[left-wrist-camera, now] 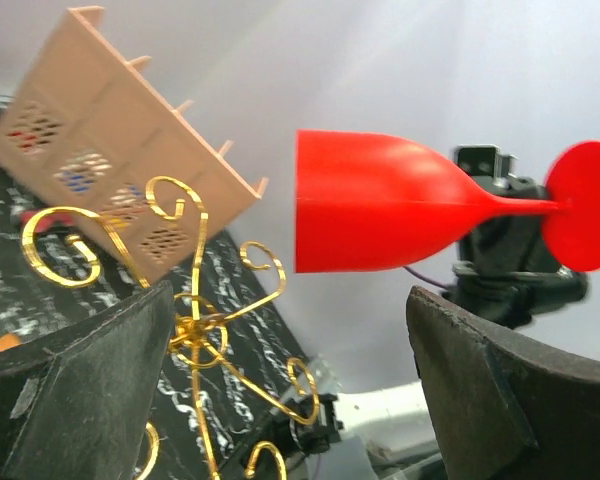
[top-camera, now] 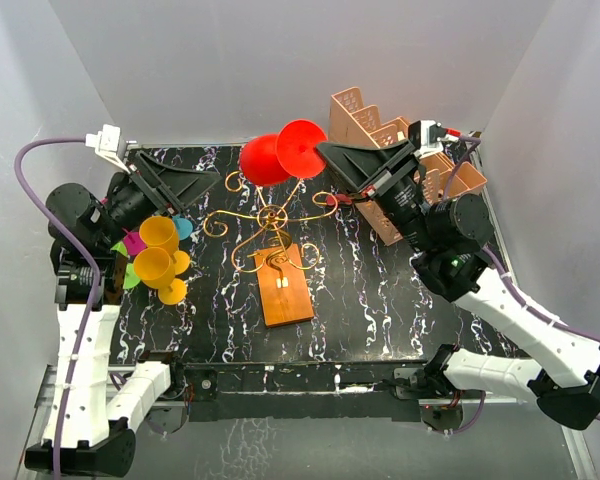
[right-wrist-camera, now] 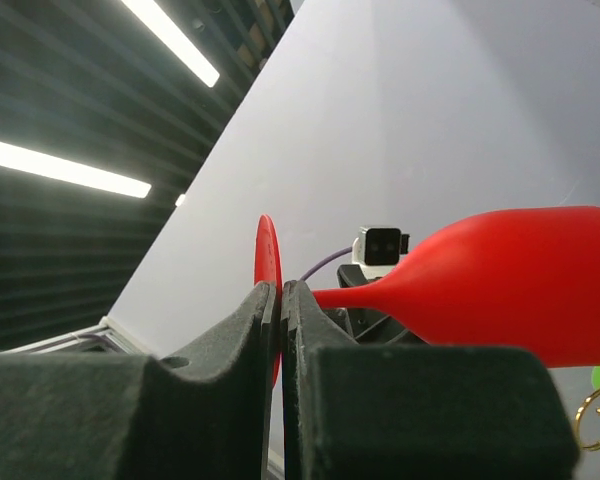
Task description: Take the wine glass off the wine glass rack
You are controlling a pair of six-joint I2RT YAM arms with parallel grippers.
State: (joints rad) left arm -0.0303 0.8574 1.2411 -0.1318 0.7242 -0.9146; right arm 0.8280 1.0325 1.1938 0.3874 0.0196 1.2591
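Left hand (left-wrist-camera: 290, 300): released, spread wide, by yellow glasses (top-camera: 158, 235) at left edge of the surface (top-camera: 360, 290). Wine glass rack (top-camera: 272, 218): mid-surface. Wine glass (top-camera: 263, 160): red, held tilted above far scrolls, clear of wire, foot clenched by right hand (right-wrist-camera: 281, 292). Pink crate (top-camera: 358, 112): right rear corner.

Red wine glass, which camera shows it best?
Left wrist: the glass lies side-on, almost whole: bowl, stem and foot. The top view shows it smaller, from above. The right wrist view crops the bowl, with the foot edge-on in the right gripper.
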